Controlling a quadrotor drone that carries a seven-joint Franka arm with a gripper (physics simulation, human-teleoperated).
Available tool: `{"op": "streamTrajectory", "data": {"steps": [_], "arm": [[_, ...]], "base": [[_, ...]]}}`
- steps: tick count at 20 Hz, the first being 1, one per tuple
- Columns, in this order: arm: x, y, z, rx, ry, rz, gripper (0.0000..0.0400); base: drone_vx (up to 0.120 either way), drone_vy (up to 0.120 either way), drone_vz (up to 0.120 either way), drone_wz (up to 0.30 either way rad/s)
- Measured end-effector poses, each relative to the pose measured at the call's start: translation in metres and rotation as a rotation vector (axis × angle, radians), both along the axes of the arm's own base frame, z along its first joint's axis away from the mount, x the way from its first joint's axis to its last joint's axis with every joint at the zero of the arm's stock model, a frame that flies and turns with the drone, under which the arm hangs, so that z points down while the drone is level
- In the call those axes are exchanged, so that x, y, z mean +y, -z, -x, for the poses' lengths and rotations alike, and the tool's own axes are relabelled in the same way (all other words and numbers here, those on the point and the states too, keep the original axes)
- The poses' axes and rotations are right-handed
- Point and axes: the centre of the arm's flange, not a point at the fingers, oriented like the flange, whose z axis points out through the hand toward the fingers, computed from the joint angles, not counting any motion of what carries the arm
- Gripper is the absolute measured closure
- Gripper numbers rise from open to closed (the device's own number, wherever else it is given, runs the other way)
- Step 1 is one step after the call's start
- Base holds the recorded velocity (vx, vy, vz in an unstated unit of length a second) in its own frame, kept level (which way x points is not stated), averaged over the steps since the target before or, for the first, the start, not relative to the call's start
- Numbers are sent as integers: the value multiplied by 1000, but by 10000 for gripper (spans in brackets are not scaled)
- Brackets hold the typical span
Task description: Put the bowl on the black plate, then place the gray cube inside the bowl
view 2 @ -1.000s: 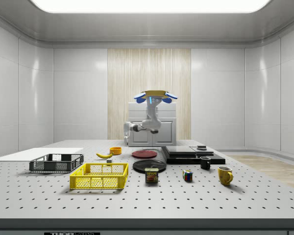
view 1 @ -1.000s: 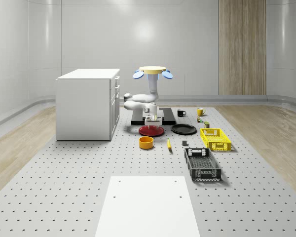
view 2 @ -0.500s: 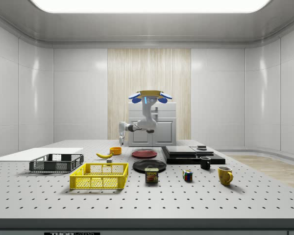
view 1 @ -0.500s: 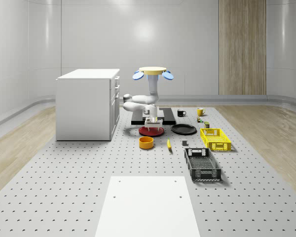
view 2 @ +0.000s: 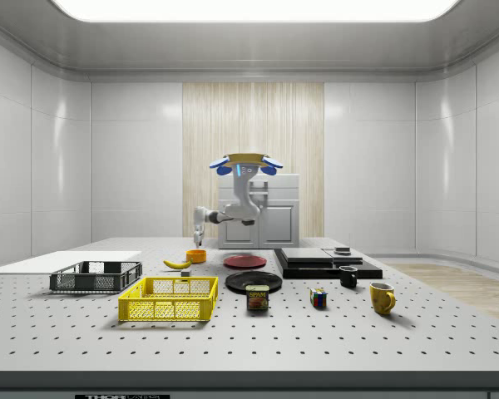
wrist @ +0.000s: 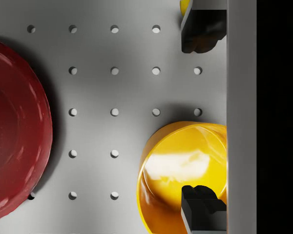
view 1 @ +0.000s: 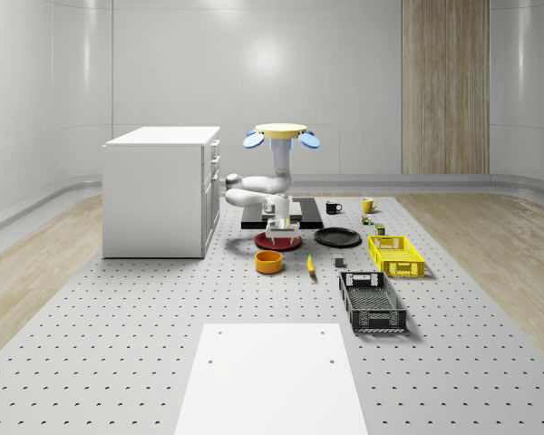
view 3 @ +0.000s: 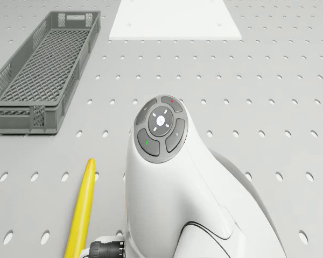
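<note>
Wrist view: gripper (wrist: 203,119) spread open above the table (wrist: 112,92), one fingertip (wrist: 201,208) over the yellow bowl (wrist: 183,170) at lower right, red plate (wrist: 14,126) at far left. Whole-scene view, centre: drone (view 1: 282,133) hovering over the red plate, bowl (view 1: 268,261) just below it, black plate (view 1: 337,237) to the right, bare. Bowl not yet gripped; both placements outstanding. Gray cube too small to pick out.
</note>
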Motion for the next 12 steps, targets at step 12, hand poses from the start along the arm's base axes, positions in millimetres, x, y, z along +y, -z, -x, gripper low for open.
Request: {"op": "streamTrajectory", "data": {"steps": [12], "arm": [[0, -24, 0, 0, 0, 0, 0]], "base": [[27, 0, 0, 0]]}}
